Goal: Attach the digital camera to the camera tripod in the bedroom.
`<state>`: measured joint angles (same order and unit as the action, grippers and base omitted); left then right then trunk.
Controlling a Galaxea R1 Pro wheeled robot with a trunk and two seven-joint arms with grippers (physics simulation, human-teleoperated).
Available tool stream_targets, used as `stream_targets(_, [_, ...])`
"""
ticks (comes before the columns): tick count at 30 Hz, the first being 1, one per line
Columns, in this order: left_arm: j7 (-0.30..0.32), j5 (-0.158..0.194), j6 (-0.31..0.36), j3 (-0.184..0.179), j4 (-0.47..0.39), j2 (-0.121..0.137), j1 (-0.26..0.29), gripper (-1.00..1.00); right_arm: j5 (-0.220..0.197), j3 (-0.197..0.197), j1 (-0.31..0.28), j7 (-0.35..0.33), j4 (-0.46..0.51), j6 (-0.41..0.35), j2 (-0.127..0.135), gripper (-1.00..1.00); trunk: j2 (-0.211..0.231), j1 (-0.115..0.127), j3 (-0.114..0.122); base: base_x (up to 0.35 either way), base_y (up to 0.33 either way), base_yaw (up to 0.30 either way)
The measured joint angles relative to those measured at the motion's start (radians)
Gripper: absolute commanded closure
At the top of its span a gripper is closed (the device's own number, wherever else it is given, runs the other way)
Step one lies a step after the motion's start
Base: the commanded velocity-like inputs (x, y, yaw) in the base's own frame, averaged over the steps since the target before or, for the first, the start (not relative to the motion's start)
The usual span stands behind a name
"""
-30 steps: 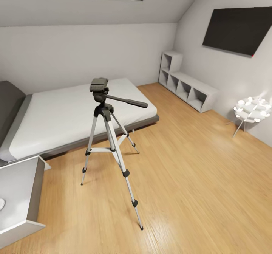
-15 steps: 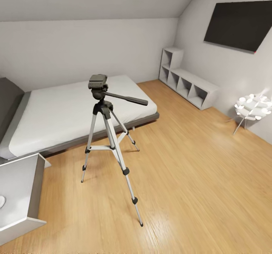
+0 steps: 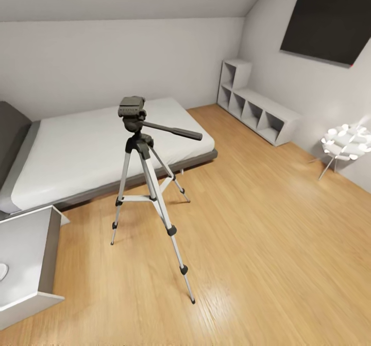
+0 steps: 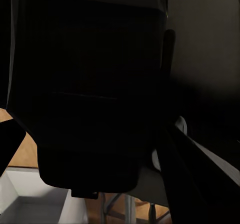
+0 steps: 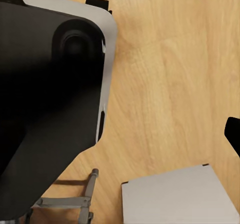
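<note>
- Tripod position: the camera tripod [image 3: 148, 191] stands upright on the wood floor [image 3: 268, 243] of the bedroom, just in front of the near long side of the low bed [image 3: 98, 150], with its three legs spread.
- Pan head: the black pan head [image 3: 132, 110] sits at the top with a bare mounting plate; its long handle [image 3: 172, 130] projects toward the cube shelves [image 3: 255, 114].
- Digital camera: not identifiable in the head view. The left wrist view is taken up by a large dark mass close to the lens; whether that is the camera or robot bodywork cannot be told.
- Left claw: state cannot be told from the dark left wrist picture.
- Right claw: open; the right wrist view shows dark robot bodywork over the floor and a grey slab [image 5: 175, 199], with the dark fingers wide apart at the left and right edges.
- Other fixtures: a grey bedside table [image 3: 26, 263] stands near the tripod; a white stool [image 3: 344, 148] is well apart by the far wall.
- Stage, as judged: approach, attachment not yet begun.
- Risk 1: the base or an arm clipping the nearest leg on approach would tip the light tripod.
- Risk 2: an arm brushing the handle would swing the head and misalign the plate.
- Risk 3: downward pressure applied off-centre on the plate could topple the stand or let the camera slip.
</note>
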<state>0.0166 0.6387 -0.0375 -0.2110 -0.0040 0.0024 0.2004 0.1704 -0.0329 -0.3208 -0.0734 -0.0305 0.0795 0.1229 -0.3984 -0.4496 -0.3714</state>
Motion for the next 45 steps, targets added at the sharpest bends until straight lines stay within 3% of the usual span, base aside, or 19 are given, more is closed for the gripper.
stream_targets(16, [0.0, 0.0, 0.0, 0.0, 0.0, 0.0, 0.0, 1.0, 0.001, 0.0, 0.0, 0.0, 0.0, 0.001, 0.002, -1.0, 0.0, 0.0, -0.023, 0.0, 0.0, 0.0])
stream_targets(45, [0.0, 0.009, 0.007, 0.002, 0.001, -0.005, -0.001, 1.0, 0.002, 0.0, 0.0, -0.001, 0.0, 0.011, 0.0, -1.0, 0.0, 0.0, -0.024, 0.0, 0.0, 0.0])
